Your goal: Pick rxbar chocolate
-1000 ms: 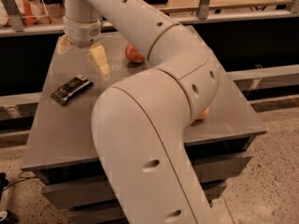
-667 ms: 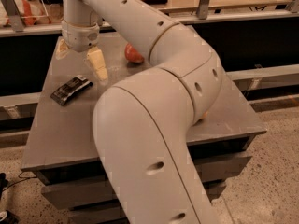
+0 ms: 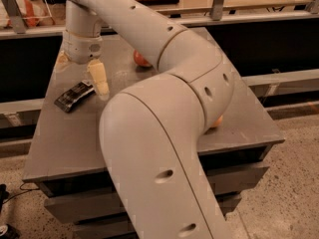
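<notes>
The rxbar chocolate lies flat and angled on the left part of the grey tabletop, well apart from the red apple farther back. The tool hangs just above and behind it, its two pale fingers spread and holding nothing. One fingertip is just beside the bar's right end. The bar looks light and thin, its glossy wrapper probably slippery and the filling slightly pliable. Pinching across the narrow width at mid-length, clear of the ends, seems the surest hold.

No readable text; hand near rxbar chocolate.
</notes>
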You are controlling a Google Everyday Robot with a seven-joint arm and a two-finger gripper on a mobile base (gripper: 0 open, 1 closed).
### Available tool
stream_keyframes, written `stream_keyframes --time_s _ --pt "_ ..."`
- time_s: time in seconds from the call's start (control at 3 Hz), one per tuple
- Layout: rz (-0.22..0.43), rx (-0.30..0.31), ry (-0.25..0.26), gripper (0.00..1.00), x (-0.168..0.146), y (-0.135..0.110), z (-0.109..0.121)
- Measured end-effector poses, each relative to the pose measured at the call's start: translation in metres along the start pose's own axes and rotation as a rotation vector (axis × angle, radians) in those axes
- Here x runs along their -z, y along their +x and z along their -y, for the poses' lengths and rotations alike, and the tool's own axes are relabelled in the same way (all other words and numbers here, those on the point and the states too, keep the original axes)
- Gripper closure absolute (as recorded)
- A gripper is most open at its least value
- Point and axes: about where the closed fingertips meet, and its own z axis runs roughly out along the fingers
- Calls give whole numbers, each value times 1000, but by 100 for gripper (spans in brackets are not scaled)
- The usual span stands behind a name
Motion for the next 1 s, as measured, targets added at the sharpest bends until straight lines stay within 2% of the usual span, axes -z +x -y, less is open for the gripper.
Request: stream_keyframes --time_s 0.33,0.67,1.0 --pt "44 -15 -10 0 -9 -3 2" --pt "71 -39 -29 18 -18 -5 2" --pt "88 -51 -27 41 -23 -2 8"
